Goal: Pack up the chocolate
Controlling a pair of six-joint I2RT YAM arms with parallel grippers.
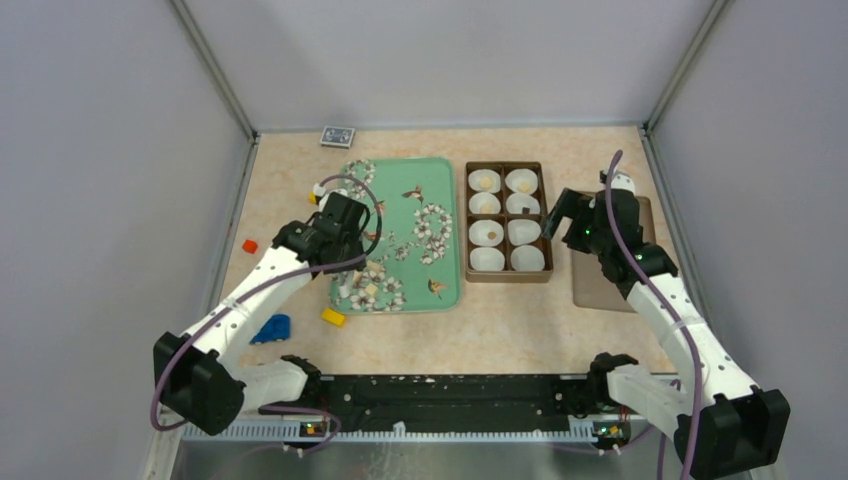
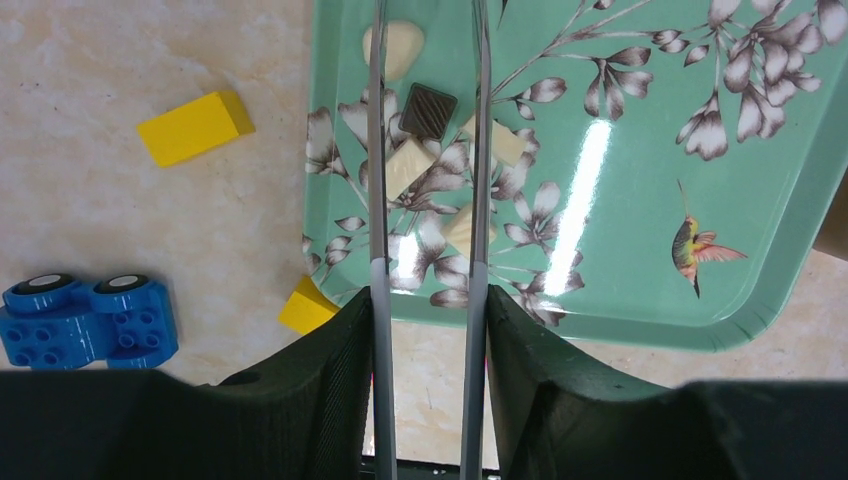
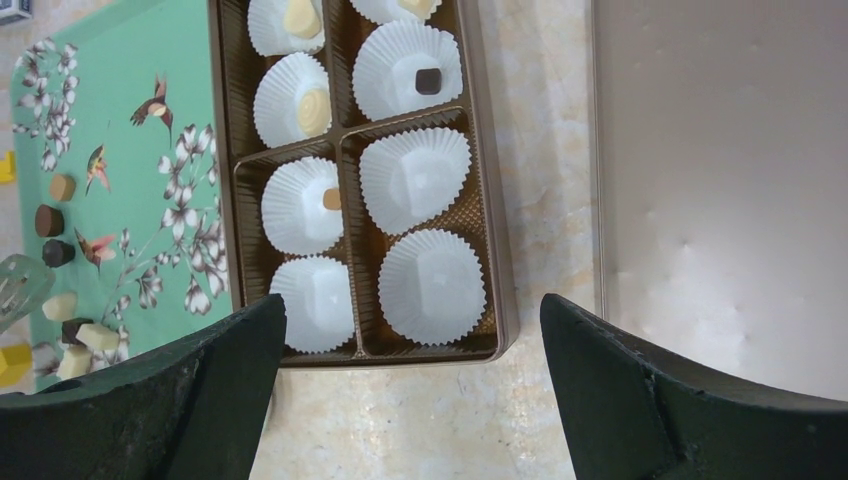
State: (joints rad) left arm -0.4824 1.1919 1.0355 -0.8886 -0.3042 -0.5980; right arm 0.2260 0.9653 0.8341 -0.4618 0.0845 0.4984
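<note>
Left gripper [image 2: 428,25] hangs over the near left part of the green tray [image 2: 640,130], its two thin blades [image 2: 378,150] parted and pinching nothing. From overhead I see where both arms sit; the left wrist camera fills in the detail. A dark square chocolate [image 2: 428,110] and a cream square [image 2: 408,165] lie on the tray between the blades, and two more cream pieces [image 2: 462,228] sit partly behind them. I cannot tell whether the blades touch the tray.

Right gripper [image 3: 412,305] hovers just right of the brown box [image 3: 497,250], jaws spread wide and holding nothing. Its wrist camera lets me read the box: eight white paper cups [image 3: 415,180] in two columns. The far four each hold one piece, three cream and one dark square piece [image 3: 428,80]. The left cup of the third row holds a tan piece [image 3: 332,198], and the other three show bare paper. That same view picks up three round pieces [image 3: 48,220], one tan and two dark, farther up the tray beyond the left blades. A flat brown panel [image 3: 720,180] lies just right of the box.
</note>
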